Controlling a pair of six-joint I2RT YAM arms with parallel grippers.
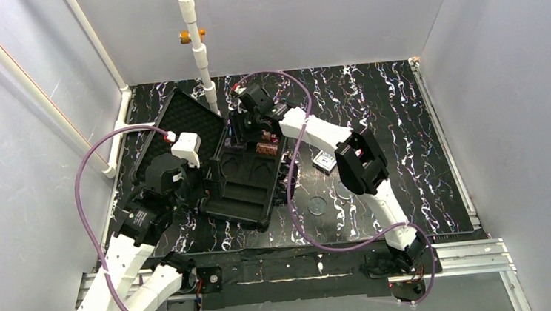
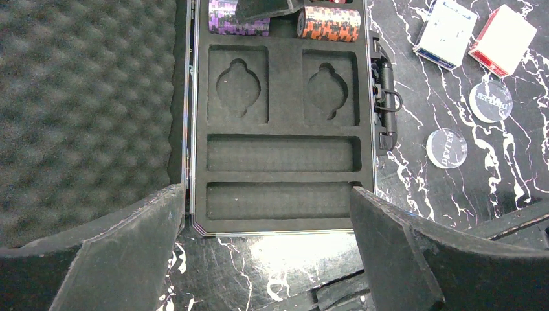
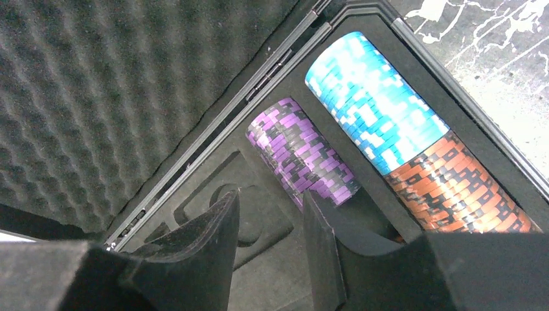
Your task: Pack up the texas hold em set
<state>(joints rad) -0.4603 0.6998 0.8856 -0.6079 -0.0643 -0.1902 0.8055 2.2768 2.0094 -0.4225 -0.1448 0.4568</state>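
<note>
The black case (image 2: 283,124) lies open, its foam-lined lid (image 2: 84,103) flat to the left. In the far end of the moulded tray sit a purple chip stack (image 3: 301,152), a teal stack (image 3: 375,97) and a brown-orange stack (image 3: 459,191). The nearer slots hold nothing. My right gripper (image 3: 268,217) hovers over the tray beside the purple stack, partly open with nothing between its fingers. My left gripper (image 2: 268,249) is wide open above the table at the case's near edge. Two card decks, blue (image 2: 447,32) and red (image 2: 504,39), and two clear discs (image 2: 490,102) (image 2: 447,148) lie on the table right of the case.
The case's handle (image 2: 386,97) juts from its right side toward the discs. A white pipe (image 1: 202,57) stands at the back above the lid. Grey walls close the black marbled table (image 1: 402,101) on three sides.
</note>
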